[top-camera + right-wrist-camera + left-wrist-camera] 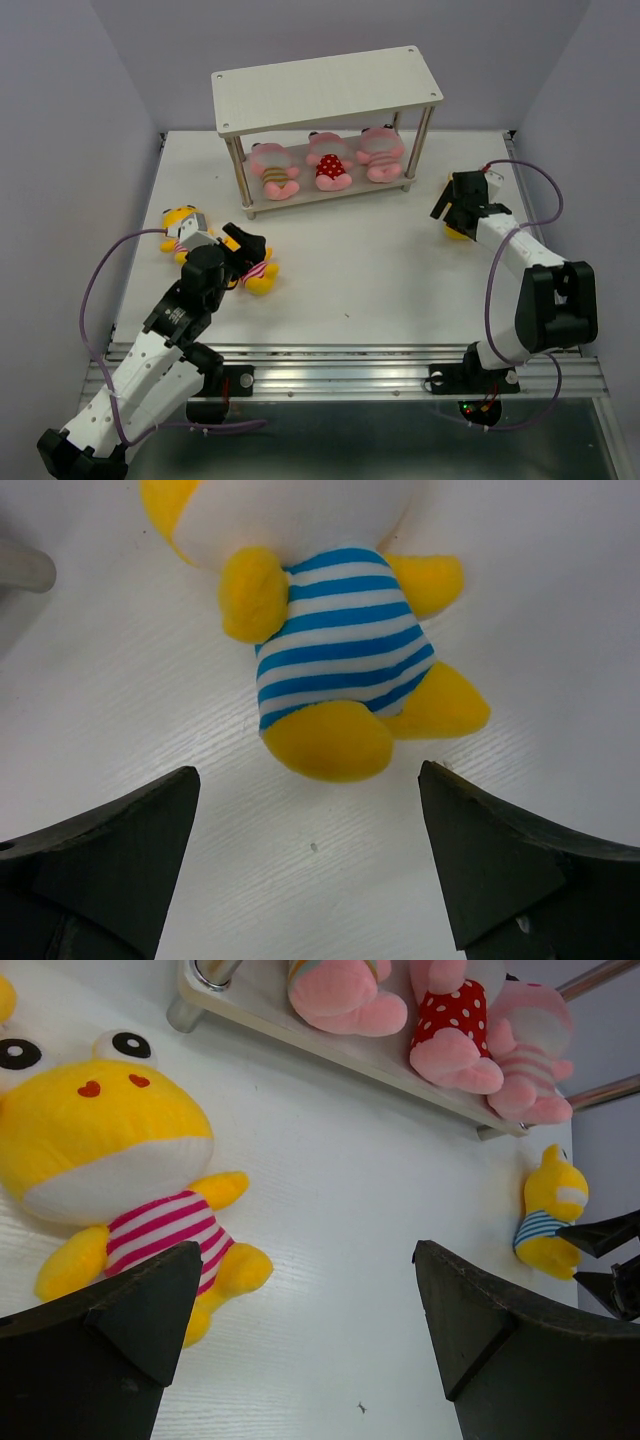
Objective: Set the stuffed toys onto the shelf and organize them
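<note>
The shelf stands at the back. Three pink stuffed toys lie on its lower board, which also shows in the left wrist view; the top board is bare. My left gripper is open and empty, above a yellow pink-striped toy that lies on the table. A second yellow pink-striped toy lies further left. My right gripper is open and empty, just short of the feet of the yellow blue-striped toy, which lies on the table right of the shelf.
The white table is walled at the back and on both sides. A shelf leg stands left of the blue-striped toy. A metal rail runs along the near edge.
</note>
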Available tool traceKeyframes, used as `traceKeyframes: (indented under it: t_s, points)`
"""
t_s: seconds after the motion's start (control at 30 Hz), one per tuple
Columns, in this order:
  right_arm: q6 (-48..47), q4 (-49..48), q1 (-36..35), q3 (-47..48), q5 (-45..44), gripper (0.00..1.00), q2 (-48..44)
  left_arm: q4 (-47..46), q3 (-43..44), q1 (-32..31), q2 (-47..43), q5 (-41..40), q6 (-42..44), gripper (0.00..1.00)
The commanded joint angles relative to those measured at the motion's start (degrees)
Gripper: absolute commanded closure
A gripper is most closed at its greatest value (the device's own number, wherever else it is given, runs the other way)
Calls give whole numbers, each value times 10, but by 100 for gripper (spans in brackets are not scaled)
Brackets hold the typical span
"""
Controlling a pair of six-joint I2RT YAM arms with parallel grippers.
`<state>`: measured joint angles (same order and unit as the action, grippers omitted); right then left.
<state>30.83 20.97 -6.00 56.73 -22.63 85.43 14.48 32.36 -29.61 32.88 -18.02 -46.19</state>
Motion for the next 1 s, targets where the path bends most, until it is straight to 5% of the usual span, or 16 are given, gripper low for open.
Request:
traceKeyframes:
  t_s: [0.0, 0.23, 0.57, 0.97]
  points:
    - [-14, -47, 2, 1, -10, 5, 1, -12, -3, 1, -1, -5, 2, 1]
    - [-16, -50, 2, 0, -43, 23, 8, -8, 2, 0, 0, -12, 3, 1]
    - [-15, -49, 2, 6, -34, 33, 25, -7, 5, 0, -7, -10, 5, 1]
    - [-52, -58, 2, 5, -65, 96, -5, -9, 3, 0, -7, -4, 6, 1]
